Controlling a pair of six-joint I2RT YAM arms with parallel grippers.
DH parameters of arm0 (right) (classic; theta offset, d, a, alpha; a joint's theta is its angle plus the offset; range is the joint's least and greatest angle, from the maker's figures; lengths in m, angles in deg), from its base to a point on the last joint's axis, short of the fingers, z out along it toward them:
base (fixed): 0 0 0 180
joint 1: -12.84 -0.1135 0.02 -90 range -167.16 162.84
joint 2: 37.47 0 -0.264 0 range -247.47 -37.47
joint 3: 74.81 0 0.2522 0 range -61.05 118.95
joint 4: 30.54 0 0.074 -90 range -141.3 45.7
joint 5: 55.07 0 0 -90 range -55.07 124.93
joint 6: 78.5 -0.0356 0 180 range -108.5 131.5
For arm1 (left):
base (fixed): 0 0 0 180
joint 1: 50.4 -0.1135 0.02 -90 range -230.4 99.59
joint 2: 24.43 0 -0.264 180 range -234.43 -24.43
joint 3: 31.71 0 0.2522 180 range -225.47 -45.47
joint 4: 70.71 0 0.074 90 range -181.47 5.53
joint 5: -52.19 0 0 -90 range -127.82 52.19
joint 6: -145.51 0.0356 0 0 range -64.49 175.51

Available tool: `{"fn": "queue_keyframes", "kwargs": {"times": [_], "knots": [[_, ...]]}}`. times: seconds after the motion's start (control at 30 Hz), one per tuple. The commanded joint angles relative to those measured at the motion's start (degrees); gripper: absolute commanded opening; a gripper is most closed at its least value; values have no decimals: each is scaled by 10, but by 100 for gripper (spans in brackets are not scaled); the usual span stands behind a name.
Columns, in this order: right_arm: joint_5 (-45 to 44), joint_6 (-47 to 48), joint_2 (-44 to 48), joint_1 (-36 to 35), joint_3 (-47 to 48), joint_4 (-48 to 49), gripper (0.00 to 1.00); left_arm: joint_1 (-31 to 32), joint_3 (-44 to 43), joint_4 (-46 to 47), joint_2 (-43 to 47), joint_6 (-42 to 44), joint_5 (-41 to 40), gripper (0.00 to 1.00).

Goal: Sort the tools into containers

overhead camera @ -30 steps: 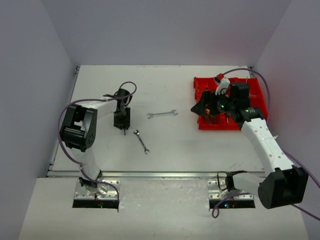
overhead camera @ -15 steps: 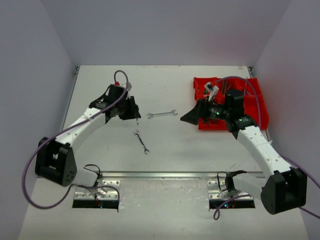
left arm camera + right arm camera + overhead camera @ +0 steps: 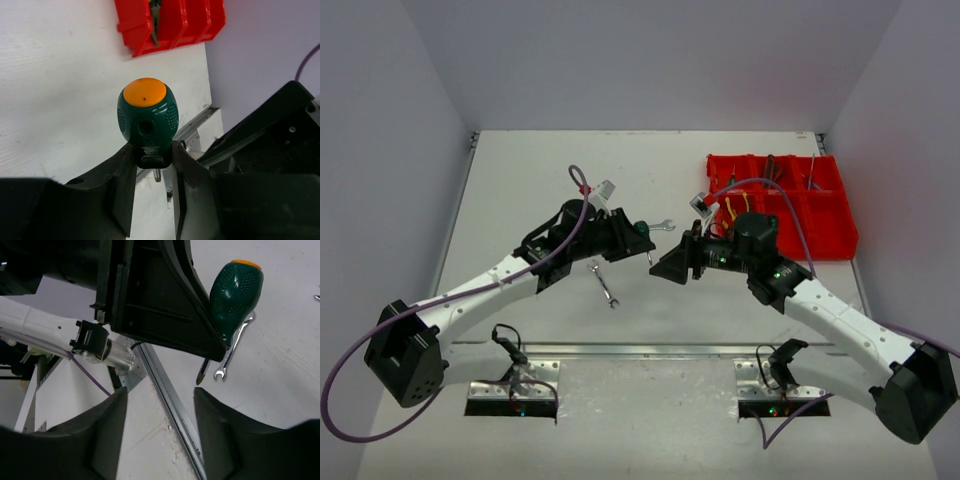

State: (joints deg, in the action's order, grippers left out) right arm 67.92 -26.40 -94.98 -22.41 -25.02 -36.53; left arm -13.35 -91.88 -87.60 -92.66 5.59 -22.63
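Observation:
My left gripper (image 3: 632, 236) is shut on a green screwdriver (image 3: 642, 229) with an orange cap and holds it above the middle of the table. In the left wrist view the handle (image 3: 147, 117) sticks out between the fingers (image 3: 125, 170). My right gripper (image 3: 662, 266) is open and empty, facing the left gripper from just right of it. In the right wrist view the right gripper (image 3: 160, 397) is open below the screwdriver (image 3: 234, 295). One silver wrench (image 3: 604, 283) lies on the table. A second wrench (image 3: 666, 223) is partly hidden behind the grippers. The red divided bin (image 3: 832, 225) sits at the back right.
Several tools lie in the bin, among them yellow-handled pliers (image 3: 731, 209). The bin also shows in the left wrist view (image 3: 172, 22). The table's front metal rail (image 3: 172, 400) runs under the right arm. Walls close in the table on three sides.
The left gripper has swung right to the table's middle with the screwdriver lifted. The right gripper has left the bin and moved left to face it.

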Motion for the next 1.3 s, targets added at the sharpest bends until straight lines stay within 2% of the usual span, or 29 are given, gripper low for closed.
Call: {"fn": "queue_keyframes", "kwargs": {"times": [0.0,0.1,0.3,0.5,0.67,0.87,0.93,0.97,1.0,1.03,1.17,1.27], "knots": [[-64,-1,-21,-20,13,36,49,30,4,130,14,-53,3,0],[-79,-1,-26,-26,15,37,41,39,10,134,21,-58,-13,0],[-119,19,-17,-33,25,3,33,40,19,121,37,-59,-29,0],[-168,41,-29,-35,51,-55,36,42,20,119,39,-55,-31,0],[-154,38,-53,-38,64,-55,36,43,19,120,38,-54,-29,0],[-204,59,-57,-45,87,-105,35,45,13,100,39,-39,-44,0],[-189,57,-57,-45,84,-92,28,46,14,101,37,-37,-42,0],[-180,55,-60,-45,84,-87,18,46,14,104,35,-38,-39,0],[-170,52,-69,-45,89,-84,4,47,14,110,31,-38,-33,0],[-165,49,-75,-46,92,-83,0,48,15,113,28,-39,-30,0],[-151,41,-84,-46,92,-59,0,56,14,120,22,-38,-26,0],[-154,39,-74,-46,83,-45,0,57,16,117,25,-31,-29,4]]}}
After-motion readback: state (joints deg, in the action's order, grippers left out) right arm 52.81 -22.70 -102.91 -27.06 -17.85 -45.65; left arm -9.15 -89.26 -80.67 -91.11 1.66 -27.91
